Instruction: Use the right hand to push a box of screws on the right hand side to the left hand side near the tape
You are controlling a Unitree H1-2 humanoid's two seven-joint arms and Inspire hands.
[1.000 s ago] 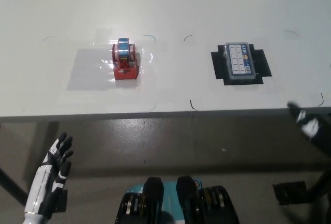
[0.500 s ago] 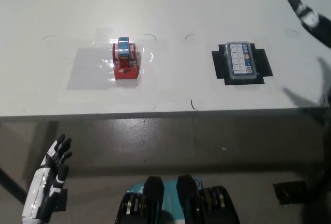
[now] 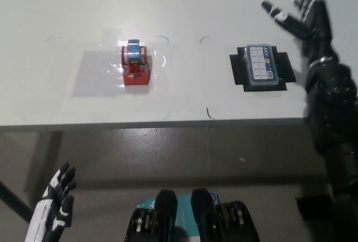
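At the lower left we see the white left hand (image 3: 53,211) resting below the table edge, fingers spread and holding nothing, while on the white table (image 3: 184,7) the red tape dispenser (image 3: 135,66) stands on its clear sheet. To its right, well apart from it, we find the box of screws (image 3: 260,66) lying flat on a black mat (image 3: 285,69). Beyond and to the right of the box, our black right hand (image 3: 305,18) is raised above the table on an extended forearm, fingers splayed and empty, touching nothing
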